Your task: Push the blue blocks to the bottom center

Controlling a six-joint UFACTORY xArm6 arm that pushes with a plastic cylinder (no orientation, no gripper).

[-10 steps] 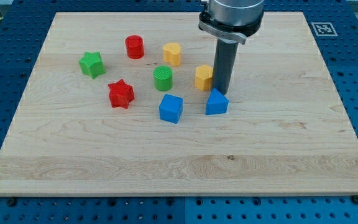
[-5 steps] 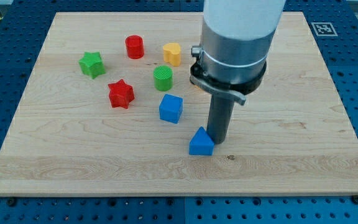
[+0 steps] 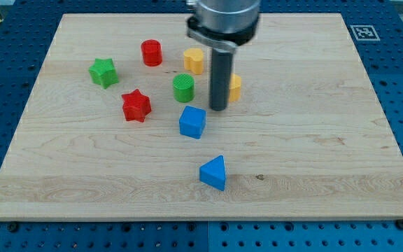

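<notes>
A blue triangular block (image 3: pixel 214 173) lies near the view's bottom centre of the wooden board (image 3: pixel 327 140). A blue cube (image 3: pixel 192 122) sits above it, near the board's middle. My tip (image 3: pixel 219 108) is just to the upper right of the blue cube, with a small gap between them. It is well above the blue triangle. The rod partly hides a yellow block (image 3: pixel 234 87) behind it.
A green cylinder (image 3: pixel 183 88) stands just left of the rod. A yellow block (image 3: pixel 194 61) and a red cylinder (image 3: pixel 151 52) lie toward the view's top. A red star (image 3: pixel 136 106) and a green star (image 3: pixel 103 72) lie at the left.
The blue triangle was pushed from beside the yellow block down toward the bottom centre. My tip then left it and moved back up, next to the blue cube.
</notes>
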